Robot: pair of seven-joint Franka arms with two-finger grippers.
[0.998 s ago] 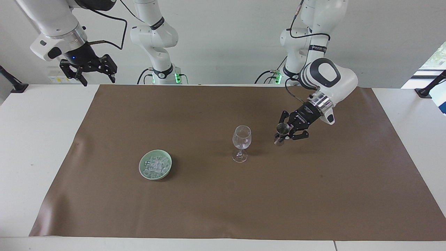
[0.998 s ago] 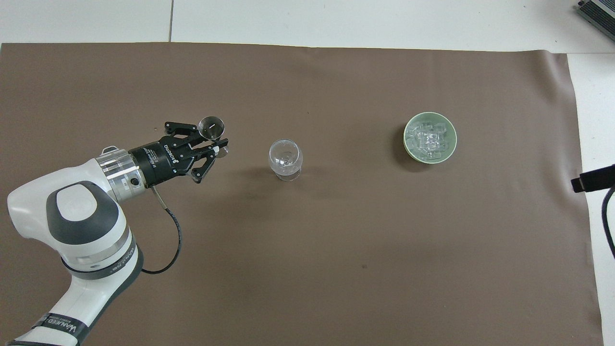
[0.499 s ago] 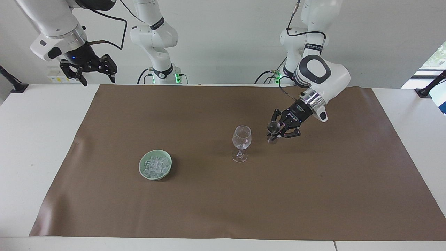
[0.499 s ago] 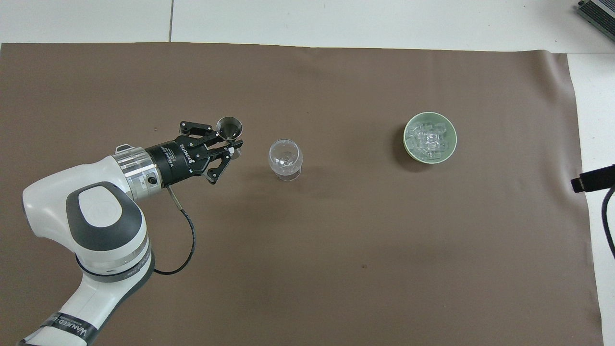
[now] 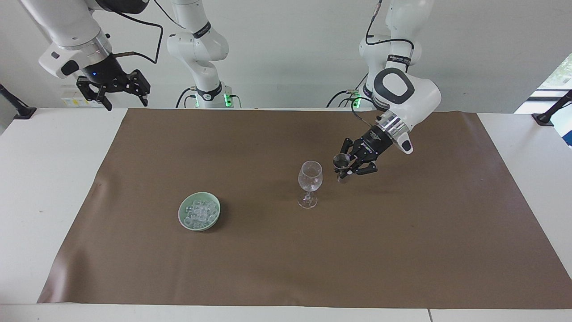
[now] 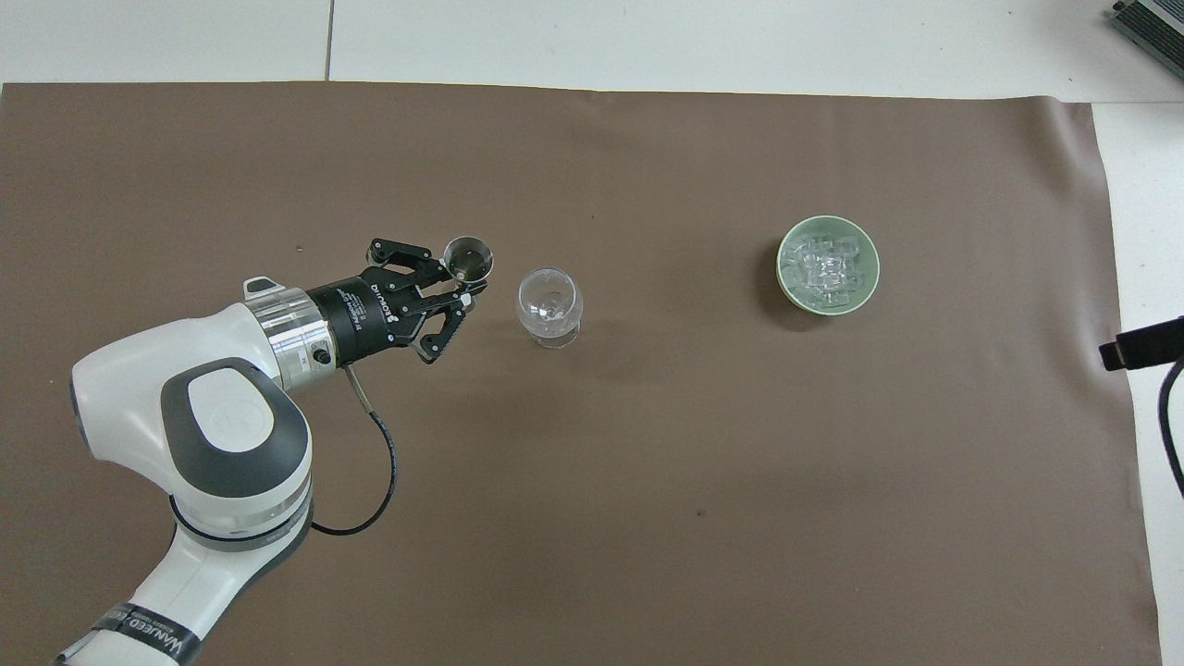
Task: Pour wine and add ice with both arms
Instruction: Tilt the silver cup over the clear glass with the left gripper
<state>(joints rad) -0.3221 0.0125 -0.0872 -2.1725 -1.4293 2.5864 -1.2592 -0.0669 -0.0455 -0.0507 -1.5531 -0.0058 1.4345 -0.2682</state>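
A clear stemmed glass (image 5: 310, 178) (image 6: 550, 301) stands upright mid-table on the brown mat. My left gripper (image 5: 347, 171) (image 6: 465, 289) is shut on a small metal measuring cup (image 5: 341, 161) (image 6: 468, 259), held upright in the air just beside the glass toward the left arm's end, not touching it. I cannot make out any wine in the cup or the glass. The ice (image 5: 199, 211) (image 6: 826, 268) lies heaped in a green bowl (image 5: 182, 218) (image 6: 783, 277) toward the right arm's end. My right gripper (image 5: 127, 103) waits open and raised over the table's corner.
The brown mat (image 5: 286, 268) (image 6: 592, 518) covers most of the white table (image 5: 49, 188). A black clamp (image 5: 547, 114) sits at the table's corner at the left arm's end.
My left gripper has carried the measuring cup steadily toward the glass and now hangs right beside it. The right arm, glass and bowl have not moved.
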